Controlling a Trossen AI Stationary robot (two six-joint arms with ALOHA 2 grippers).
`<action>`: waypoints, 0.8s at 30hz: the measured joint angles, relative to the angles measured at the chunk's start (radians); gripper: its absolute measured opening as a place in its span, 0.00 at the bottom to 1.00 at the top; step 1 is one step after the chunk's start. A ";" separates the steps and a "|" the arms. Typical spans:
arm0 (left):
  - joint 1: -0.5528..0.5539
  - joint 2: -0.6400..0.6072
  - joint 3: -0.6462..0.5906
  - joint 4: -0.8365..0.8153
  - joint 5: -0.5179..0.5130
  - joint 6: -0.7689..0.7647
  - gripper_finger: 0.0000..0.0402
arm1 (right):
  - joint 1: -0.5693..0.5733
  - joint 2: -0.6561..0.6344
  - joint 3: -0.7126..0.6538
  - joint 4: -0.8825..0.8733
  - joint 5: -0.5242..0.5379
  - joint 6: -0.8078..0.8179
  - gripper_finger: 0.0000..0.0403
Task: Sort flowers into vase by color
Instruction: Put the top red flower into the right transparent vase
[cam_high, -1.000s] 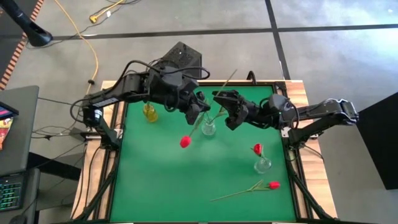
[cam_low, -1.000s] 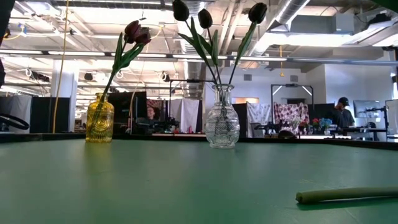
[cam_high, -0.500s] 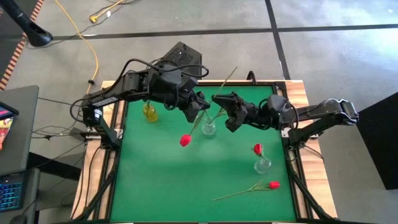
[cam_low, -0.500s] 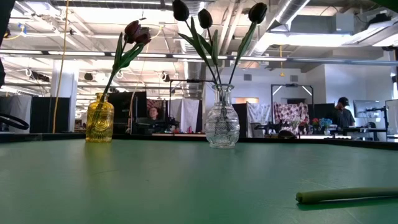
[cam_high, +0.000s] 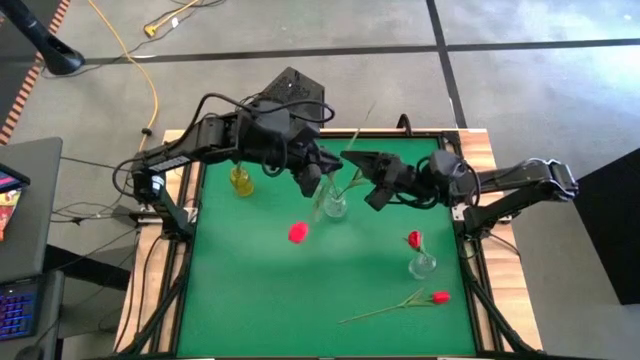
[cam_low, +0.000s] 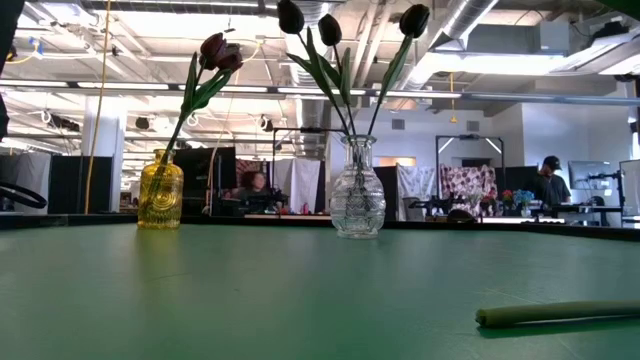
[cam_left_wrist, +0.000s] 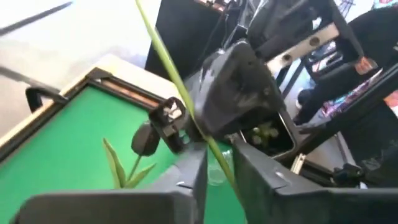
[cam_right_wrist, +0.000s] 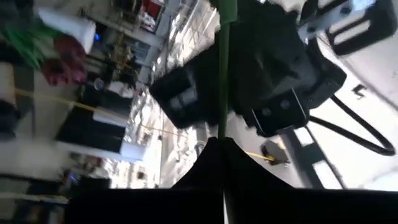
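A red tulip (cam_high: 297, 233) hangs slanted over the green mat, its thin stem (cam_high: 362, 125) running up toward the far edge. My right gripper (cam_high: 348, 160) is shut on this stem. My left gripper (cam_high: 315, 180) stands open lower on the stem, nearer the head, and the stem (cam_left_wrist: 214, 152) passes through its gap. Just below them a clear vase (cam_low: 357, 190) holds dark tulips (cam_low: 325, 28). A yellow vase (cam_low: 160, 190) holds maroon tulips (cam_low: 215, 50). A small clear vase (cam_high: 422, 265) holds a red tulip (cam_high: 413, 240). My right gripper pinches the tulip's stem (cam_right_wrist: 222, 118) between its two fingers, on the stretch toward the bare end, with the fingers across the stem. The flower is lifted clear of the table, tilted, head low. My left gripper has the stem between its parted fingers (cam_left_wrist: 198, 177); whether one touches it, I cannot tell.
Another red tulip (cam_high: 440, 297) lies flat on the mat near the front right; its stem (cam_low: 560, 315) shows close in the low view. A wooden frame (cam_high: 480, 150) borders the mat. Bare mat lies at the front left.
My right gripper has rolled at the wrist and shut on the stem between the two arms. Both arms have stayed where they were. The tulip's red head has swung slightly toward the near edge.
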 joint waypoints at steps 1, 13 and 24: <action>0.001 0.000 0.001 0.000 0.004 0.012 0.19 | 0.000 -0.003 0.000 -0.004 0.008 0.025 0.04; 0.051 -0.049 0.104 0.051 -0.010 0.213 0.61 | -0.007 -0.169 -0.002 -0.278 0.033 0.579 0.04; 0.054 -0.124 0.115 0.013 -0.189 0.391 0.63 | -0.005 -0.409 0.169 -0.750 0.095 1.423 0.04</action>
